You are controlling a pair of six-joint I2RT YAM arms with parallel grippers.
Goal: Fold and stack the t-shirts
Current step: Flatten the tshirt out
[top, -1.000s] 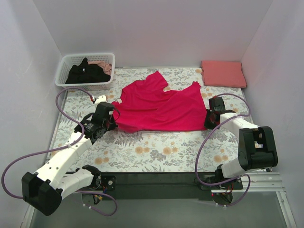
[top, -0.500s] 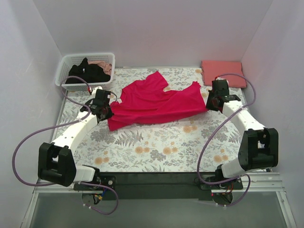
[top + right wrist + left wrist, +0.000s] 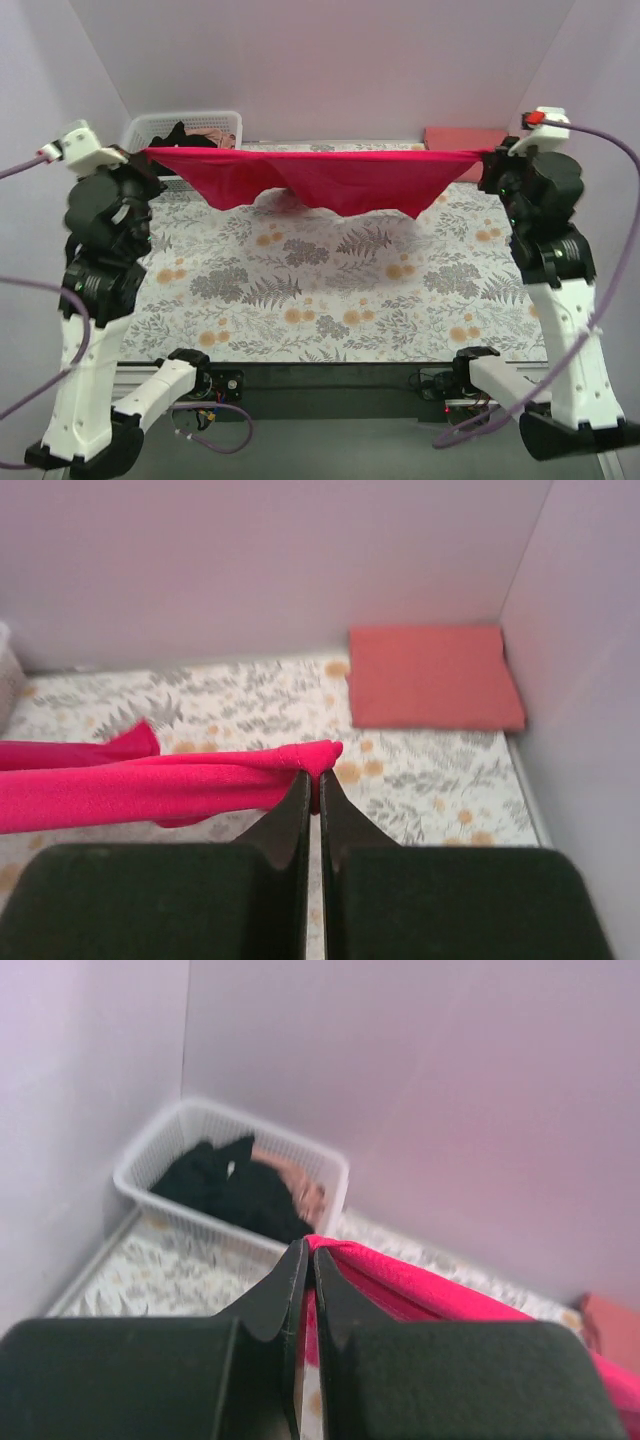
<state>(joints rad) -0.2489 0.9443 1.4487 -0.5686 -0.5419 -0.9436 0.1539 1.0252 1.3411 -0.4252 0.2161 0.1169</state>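
Two grippers, the left gripper [image 3: 143, 152] at upper left and the right gripper [image 3: 487, 158] at upper right of the overhead frame, are clamped on opposite ends of the crimson t-shirt [image 3: 320, 178], which is stretched in the air above the floral-print cloth [image 3: 330, 290]. The space is enclosed by plain pale walls [image 3: 320, 60]; the black t-shirt [image 3: 240, 1188] is heaped in the white basket [image 3: 165, 1130] in the upper-left corner, and the folded salmon-pink t-shirt [image 3: 432, 675] is laid in the upper-right corner.
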